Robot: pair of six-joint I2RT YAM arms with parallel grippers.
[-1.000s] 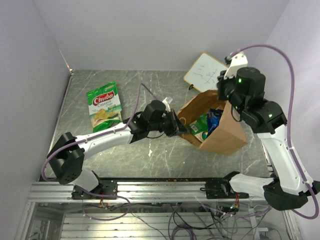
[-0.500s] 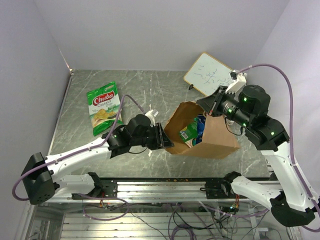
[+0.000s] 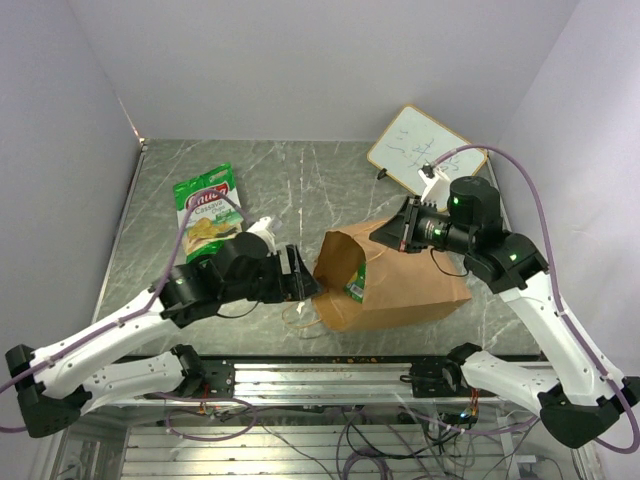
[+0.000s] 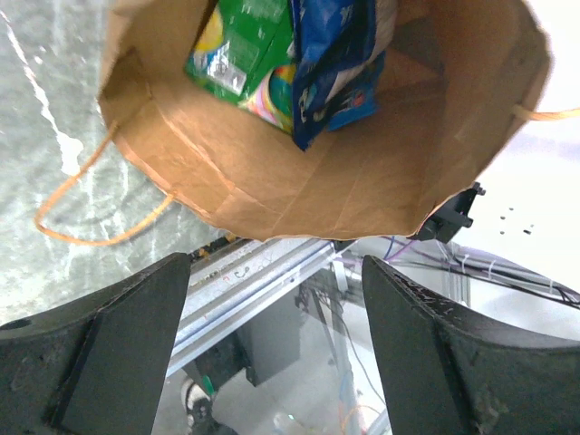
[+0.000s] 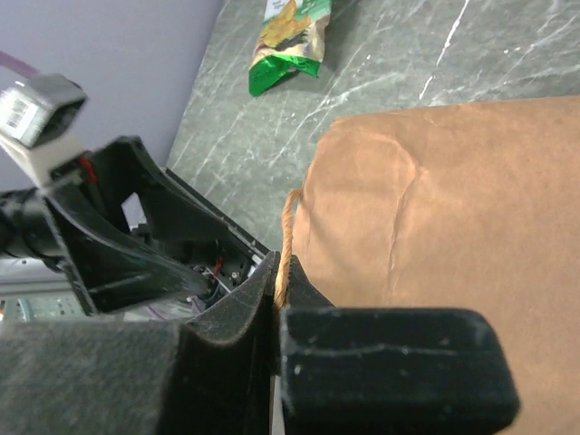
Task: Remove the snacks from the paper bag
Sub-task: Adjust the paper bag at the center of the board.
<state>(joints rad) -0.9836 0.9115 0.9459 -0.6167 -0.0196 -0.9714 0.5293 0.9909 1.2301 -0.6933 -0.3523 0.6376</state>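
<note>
The brown paper bag [image 3: 400, 292] lies tipped on its side, mouth [image 3: 335, 272] facing left. A green snack [image 3: 357, 284] shows in the mouth. In the left wrist view the bag [image 4: 299, 181] holds a green packet [image 4: 243, 43] and a blue packet [image 4: 335, 63]. My left gripper [image 3: 303, 276] stands open just left of the mouth, nothing between its fingers [image 4: 100, 353]. My right gripper [image 3: 396, 232] is above the bag, shut on the twisted paper handle [image 5: 286, 237]. A green Chuba snack packet [image 3: 207, 212] lies on the table at far left.
A white writing board [image 3: 420, 148] leans at the back right. The bag's other handle [image 3: 300, 318] loops on the table near the front rail [image 3: 320, 375]. Grey walls close in the left and back sides.
The bag has swung down and left onto its side, still hung from the right gripper by its handle. My left gripper has opened, let go of the bag's other handle and drawn back left.
</note>
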